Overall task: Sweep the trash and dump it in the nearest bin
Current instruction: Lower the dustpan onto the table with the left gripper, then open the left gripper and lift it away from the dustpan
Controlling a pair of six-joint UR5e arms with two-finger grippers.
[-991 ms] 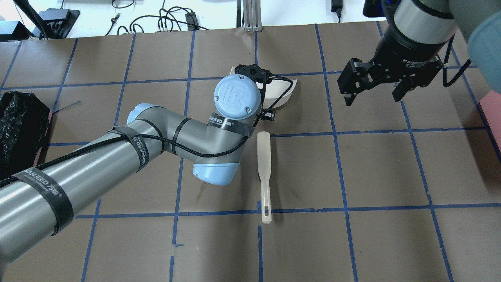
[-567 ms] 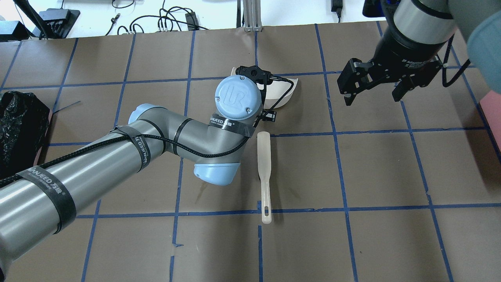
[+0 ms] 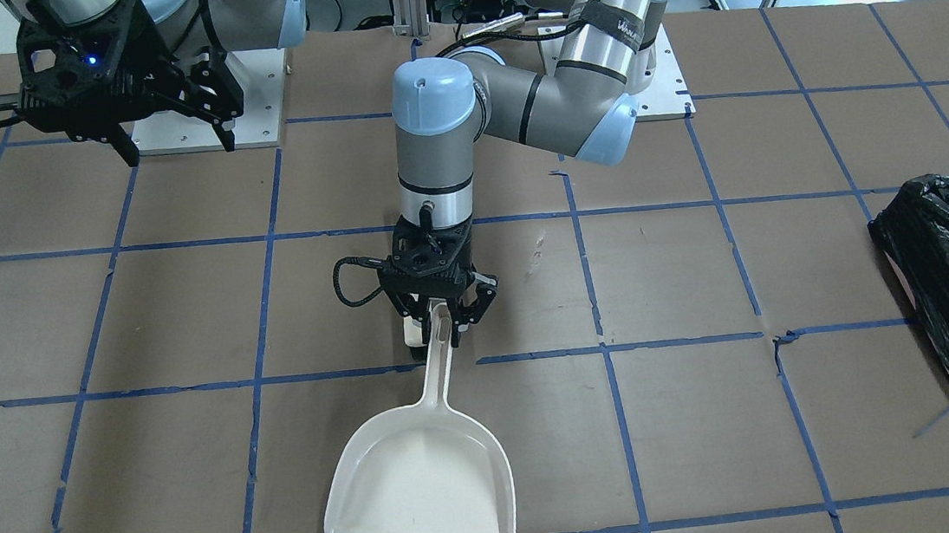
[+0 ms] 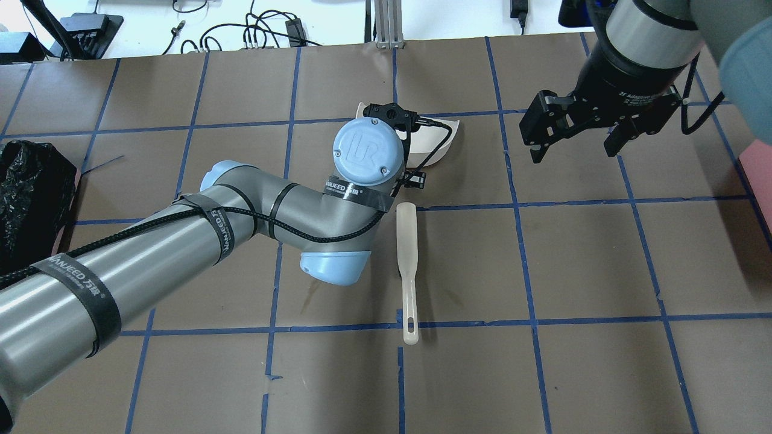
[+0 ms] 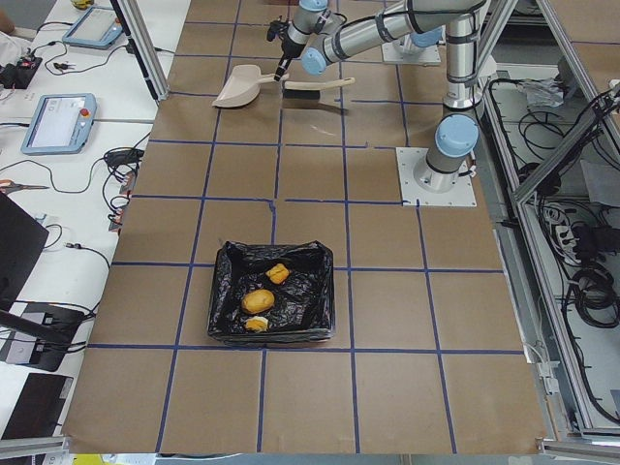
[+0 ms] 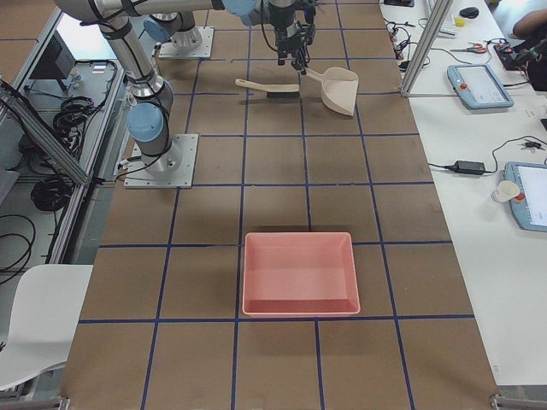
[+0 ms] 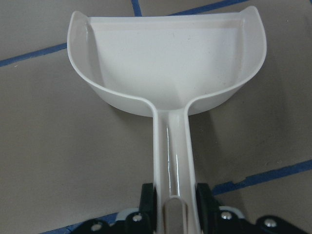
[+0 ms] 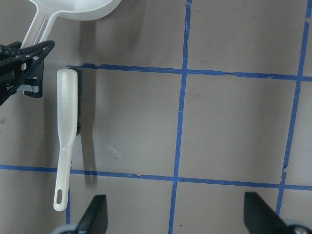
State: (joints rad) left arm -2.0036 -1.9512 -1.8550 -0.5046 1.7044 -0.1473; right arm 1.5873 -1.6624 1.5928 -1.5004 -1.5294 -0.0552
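1. Seen from the table's end on the robot's left, the bin (image 5: 221,291) is nearest, a container lined with crinkled black plastic. The trash (image 5: 258,302) lies inside it on the bag: one round golden-brown piece in the middle, a smaller piece beyond it and another on the near side.
2. All three pieces are well apart from both sweeping tools, which are several taped squares farther along the table (image 4: 591,259).
3. Next come the tools. The brush (image 4: 407,265) lies flat, with its handle end toward the robot and its head just beside the left gripper (image 3: 444,326).
4. That gripper is clamped on the handle of the white dustpan (image 3: 425,480). In the wrist view its fingers (image 7: 147,200) press the handle from both sides. The pan's mouth points away from the robot, and its bare white floor is in full sight.
5. Farther on, the right gripper (image 4: 573,147) hangs above the table with its fingers spread wide, gripping nothing, well apart from brush and dustpan.
6. Farthest, toward the robot's right end, a plain pink tray (image 6: 299,307) sits flat on the table, its pink floor in full sight.
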